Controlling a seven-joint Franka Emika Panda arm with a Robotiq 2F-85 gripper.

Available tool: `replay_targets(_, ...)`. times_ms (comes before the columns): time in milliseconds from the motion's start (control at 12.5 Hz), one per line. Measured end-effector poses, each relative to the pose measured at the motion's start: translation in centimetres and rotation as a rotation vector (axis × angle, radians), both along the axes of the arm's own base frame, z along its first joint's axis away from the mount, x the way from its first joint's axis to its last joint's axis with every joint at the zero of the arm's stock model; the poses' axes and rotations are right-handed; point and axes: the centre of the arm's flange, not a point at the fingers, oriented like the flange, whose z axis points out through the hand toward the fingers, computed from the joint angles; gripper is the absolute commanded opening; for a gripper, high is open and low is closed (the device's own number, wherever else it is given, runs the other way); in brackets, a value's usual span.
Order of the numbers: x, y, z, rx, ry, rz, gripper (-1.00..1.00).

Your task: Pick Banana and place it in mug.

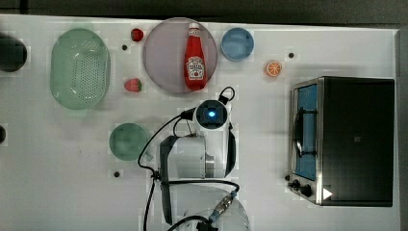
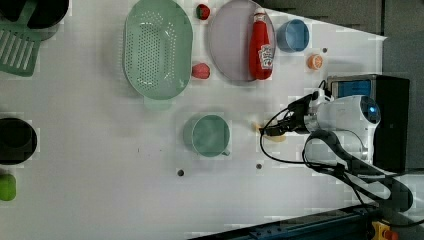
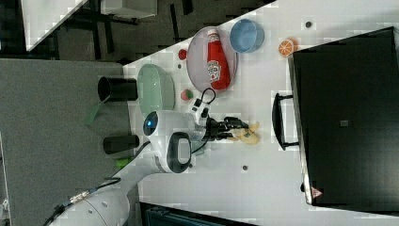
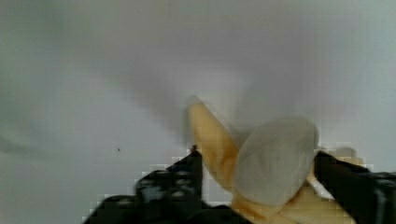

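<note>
Top view straight overhead; left, right views high, oblique, sharing table (image 2: 100,190); wrist view close over table.

Lighting even and bright, diffuse overhead; white table (image 1: 288,202) reads light grey in the top view and left view. Shadows soft and short, faint one beside the mug (image 2: 207,135) in the left view. Blocky compression patches along table edges in all three off-arm views. Specular highlight on the ketchup bottle (image 1: 195,57). Wrist view is soft: banana (image 4: 261,163) close up and out of focus, dark gripper (image 4: 261,186) fingers blurred at lower frame, broad grey shadow gradient across the upper part.
</note>
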Motion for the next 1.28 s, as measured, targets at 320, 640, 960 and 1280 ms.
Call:
replay_targets(320, -0.5, -1.4, -0.1, 0.005, -0.013, -0.031, -0.57)
replay_targets(640, -1.6, -1.6, 1.5, -0.002, -0.010, -0.006, -0.57)
replay_targets(960, 0.0, -2.7, 14.8, -0.002, -0.117, -0.048, -0.57)
replay_targets(1280, 0.3, -4.5, 32.7, -0.011, -0.194, -0.132, -0.56)
